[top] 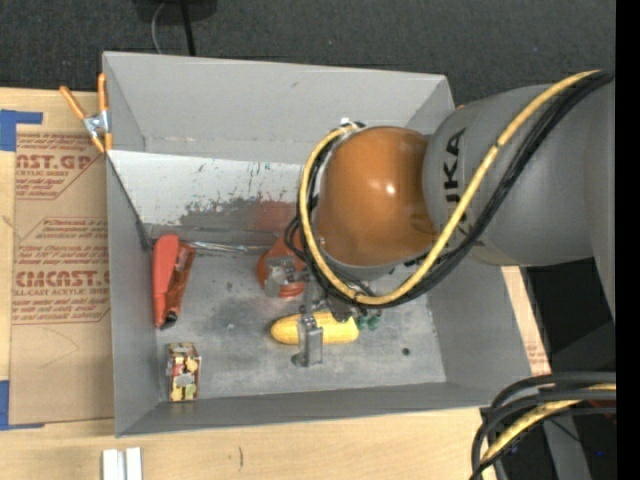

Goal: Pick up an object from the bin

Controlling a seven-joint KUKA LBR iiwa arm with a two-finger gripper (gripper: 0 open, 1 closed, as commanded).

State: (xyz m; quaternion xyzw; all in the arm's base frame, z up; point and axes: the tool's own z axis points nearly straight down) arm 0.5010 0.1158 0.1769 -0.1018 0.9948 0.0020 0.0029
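Yellow banana-shaped toy (285, 330) partly under jaws, their state indiscernible, orange item (272, 268) half hidden

Stapler (166, 279) left; small block (182, 372) front-left; tool (310, 347) over oblong toy (340, 332), centre.

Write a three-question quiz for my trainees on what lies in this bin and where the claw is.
1. True or false: the claw is over the yellow banana-shaped thing.
2. Which thing lies in the corner of the bin at the view's lower left? A) small multicoloured block B) green ball C) blue cup
3. Fill in: the long tool by the bin's left wall is mostly ___.
Key: 1 true; 2 A; 3 red.
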